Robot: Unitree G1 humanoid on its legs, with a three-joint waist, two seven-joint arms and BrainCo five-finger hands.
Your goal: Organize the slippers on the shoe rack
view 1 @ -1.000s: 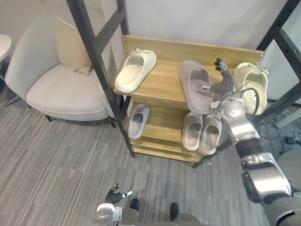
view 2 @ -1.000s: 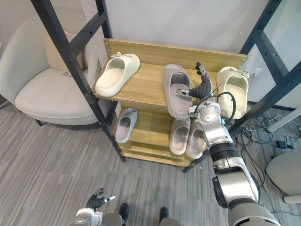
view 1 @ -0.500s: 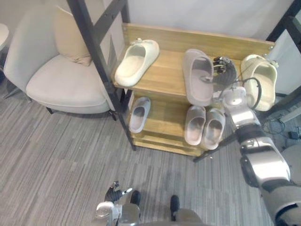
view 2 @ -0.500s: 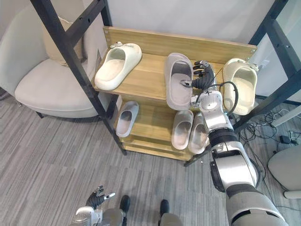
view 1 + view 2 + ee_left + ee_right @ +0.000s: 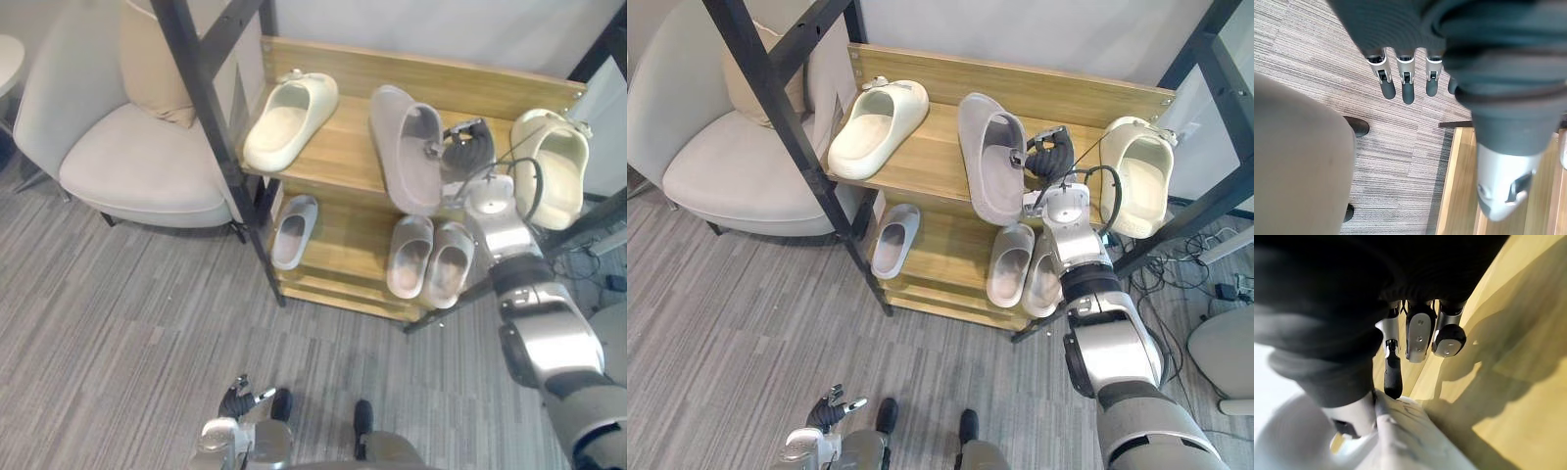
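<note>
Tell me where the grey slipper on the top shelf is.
The grey slipper is mid top shelf in the eye views, between the left cream slipper and the right cream slipper, its right edge pinched by the right robot hand.

My right arm reaches far, its hand (image 5: 1050,157) curled, pinching the grey slipper (image 5: 985,181); my left hand (image 5: 238,399) hangs near, fingers relaxed.
</note>
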